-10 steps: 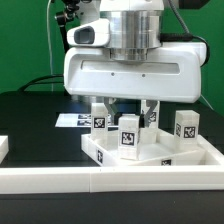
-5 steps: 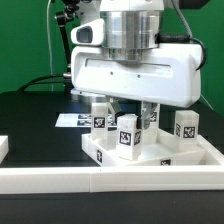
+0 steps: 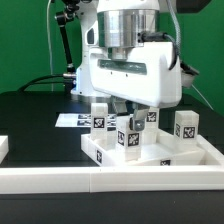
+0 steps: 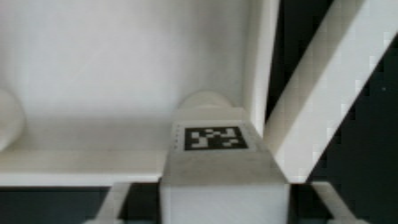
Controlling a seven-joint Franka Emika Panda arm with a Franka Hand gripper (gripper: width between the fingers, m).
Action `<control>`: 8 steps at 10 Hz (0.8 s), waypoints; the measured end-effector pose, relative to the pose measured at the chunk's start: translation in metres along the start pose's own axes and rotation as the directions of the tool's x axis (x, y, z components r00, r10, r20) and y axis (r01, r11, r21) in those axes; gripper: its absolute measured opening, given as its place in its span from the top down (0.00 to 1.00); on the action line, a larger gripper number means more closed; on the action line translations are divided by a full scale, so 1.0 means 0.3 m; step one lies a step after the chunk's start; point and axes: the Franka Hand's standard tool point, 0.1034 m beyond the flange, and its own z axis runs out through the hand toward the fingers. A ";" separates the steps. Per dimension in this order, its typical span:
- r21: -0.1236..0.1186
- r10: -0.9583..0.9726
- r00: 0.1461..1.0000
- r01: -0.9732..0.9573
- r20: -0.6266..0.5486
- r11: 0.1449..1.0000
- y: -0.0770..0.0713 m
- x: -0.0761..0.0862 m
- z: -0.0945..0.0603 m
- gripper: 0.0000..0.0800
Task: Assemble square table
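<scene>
Black table surface [image 3: 30, 120] fills the frame's left; green backdrop [image 3: 25, 40] upper left. Gripper [image 3: 130, 112] clamps a tagged peg leg [image 3: 129, 138] over the square table top [image 3: 195, 152] at centre

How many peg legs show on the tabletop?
4: far-left leg, front leg under the gripper, one behind, far-right leg. The gripper may hide more.

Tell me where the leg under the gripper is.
In the exterior view, the leg stands upright mid-frame on the tabletop, directly beneath the gripper.
</scene>
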 end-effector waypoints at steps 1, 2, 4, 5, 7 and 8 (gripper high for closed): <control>0.001 0.094 0.996 -0.094 0.000 0.996 -0.001 -0.001 0.000 0.64; 0.002 0.159 0.987 -0.159 0.000 0.987 -0.001 0.000 0.001 0.64; 0.005 0.297 0.955 -0.297 0.003 0.955 -0.002 0.000 0.001 0.64; 0.005 0.351 0.936 -0.351 0.004 0.936 -0.003 0.000 0.002 0.64; 0.006 0.427 0.904 -0.427 0.006 0.904 -0.003 0.001 0.002 0.64; 0.005 0.506 0.862 -0.506 0.007 0.862 -0.005 -0.002 0.003 0.64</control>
